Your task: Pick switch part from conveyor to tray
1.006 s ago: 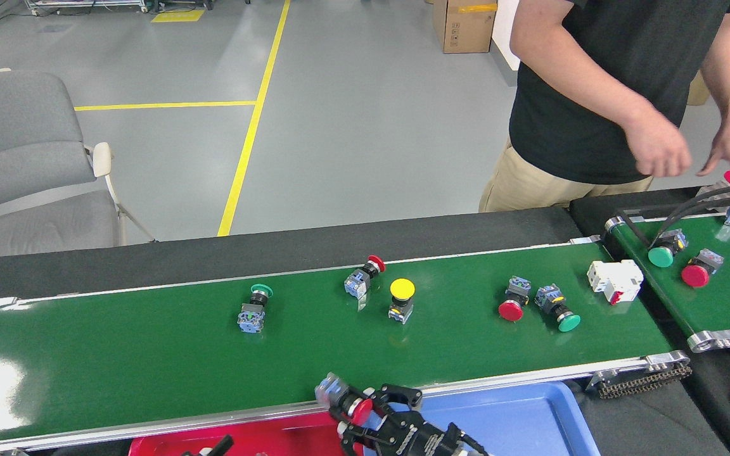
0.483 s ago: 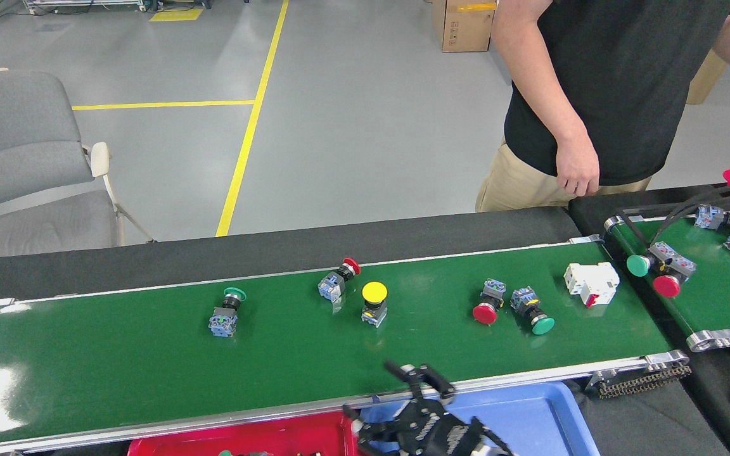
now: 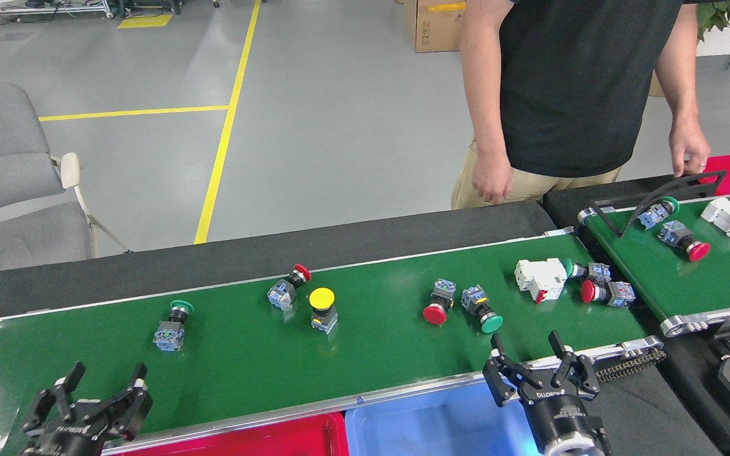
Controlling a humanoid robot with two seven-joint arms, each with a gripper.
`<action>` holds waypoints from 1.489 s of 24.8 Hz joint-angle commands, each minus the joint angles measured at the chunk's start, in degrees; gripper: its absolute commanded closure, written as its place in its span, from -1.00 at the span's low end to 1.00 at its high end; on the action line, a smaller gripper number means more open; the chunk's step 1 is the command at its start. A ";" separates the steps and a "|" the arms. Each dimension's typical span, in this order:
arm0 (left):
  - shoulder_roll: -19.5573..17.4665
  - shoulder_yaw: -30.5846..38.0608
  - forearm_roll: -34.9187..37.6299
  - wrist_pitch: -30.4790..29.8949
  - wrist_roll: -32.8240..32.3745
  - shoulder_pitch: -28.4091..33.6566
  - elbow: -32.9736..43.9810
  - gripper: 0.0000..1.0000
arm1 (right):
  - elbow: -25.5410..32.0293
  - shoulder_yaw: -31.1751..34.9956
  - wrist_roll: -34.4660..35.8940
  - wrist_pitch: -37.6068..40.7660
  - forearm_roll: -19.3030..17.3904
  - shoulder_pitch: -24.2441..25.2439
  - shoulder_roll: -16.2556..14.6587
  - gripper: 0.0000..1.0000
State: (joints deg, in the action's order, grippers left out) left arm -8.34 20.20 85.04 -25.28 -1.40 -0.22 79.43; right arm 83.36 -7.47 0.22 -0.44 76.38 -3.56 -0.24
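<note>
At the far left, the left gripper [image 3: 104, 394] hung over the near edge of the conveyor [image 3: 244, 354] with its fingers spread apart, and it held nothing. Just past it on the belt lay a green button switch [image 3: 172, 323]. Next came a red button switch [image 3: 288, 287] lying tipped over, and a yellow button switch [image 3: 322, 308] right beside it. Below the belt sat a red tray [image 3: 263, 440] and then a blue tray [image 3: 428, 424].

More to the right, a second red switch [image 3: 439, 301] and a second green switch [image 3: 481, 308] lay side by side. The right gripper [image 3: 528, 358] stood near them at the belt's near rail, with its fingers wide apart and empty too. Farther along was a white block [image 3: 540, 277] with two more switches close by. A person [image 3: 568, 95] stood behind the belt.

These switches looked small, hard and light. The round caps looked smooth and might slip. The square body under the cap seemed the best place to pinch, since its sides were flat.
</note>
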 commanded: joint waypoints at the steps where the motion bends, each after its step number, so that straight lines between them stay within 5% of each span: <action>1: -0.71 -0.43 0.21 0.41 -0.01 -2.68 -2.88 -0.99 | -1.97 -2.20 -1.27 -0.61 0.08 -3.29 0.41 -0.99; 7: -1.07 -1.04 0.39 0.58 -0.01 -9.80 -11.93 -0.99 | -14.89 -9.50 -1.71 -4.57 -0.09 -13.05 2.88 -0.86; 10: -1.15 -1.04 0.39 0.67 0.26 -11.29 -14.13 -0.90 | -16.30 -10.99 -1.80 -4.13 -0.18 -14.28 3.05 0.22; 12: -1.42 -1.04 0.39 0.85 0.52 -11.47 -14.83 -0.42 | -16.30 -11.78 -2.06 -3.87 -0.18 -14.37 2.88 0.59; 14: -1.42 -1.04 0.30 0.67 0.52 -11.38 -15.53 0.53 | -16.30 -12.31 -2.24 -3.87 -0.27 -14.28 2.61 0.77; 22: -1.42 -1.13 -0.05 -0.30 5.97 -8.74 -14.48 0.90 | -10.94 -17.14 0.40 3.78 -0.18 -12.26 1.73 0.76; 27: -1.86 0.45 -3.74 -19.72 5.88 10.50 11.44 0.64 | -1.97 -24.26 0.57 20.47 0.08 -6.37 -0.90 0.64; 29: -1.86 1.15 -6.91 -19.72 5.88 16.66 16.10 0.42 | -0.39 -27.52 0.57 24.43 0.35 -5.23 -0.90 0.06; 30: -1.77 1.24 -8.84 -19.72 5.79 19.38 17.95 0.33 | -0.30 -29.71 0.57 25.22 1.05 -4.96 -0.82 -0.76; 31: -1.68 1.24 -9.80 -19.72 5.79 21.22 18.92 0.17 | -0.30 -31.91 0.57 25.31 1.66 -4.88 -0.73 -0.98; 34: -0.71 0.80 -9.98 -19.72 5.71 24.39 20.76 -0.79 | -0.21 -34.11 0.57 25.40 2.10 -4.79 -0.73 -0.99; 37: 1.04 0.89 -10.25 -19.72 5.97 25.62 21.03 -1.00 | 0.23 -33.84 0.49 25.31 1.84 -4.79 -0.38 -0.99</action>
State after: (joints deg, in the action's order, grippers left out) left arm -7.69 20.88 75.21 -44.68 4.01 25.37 99.64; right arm 82.49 -41.58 0.26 24.54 78.44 -7.98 -1.05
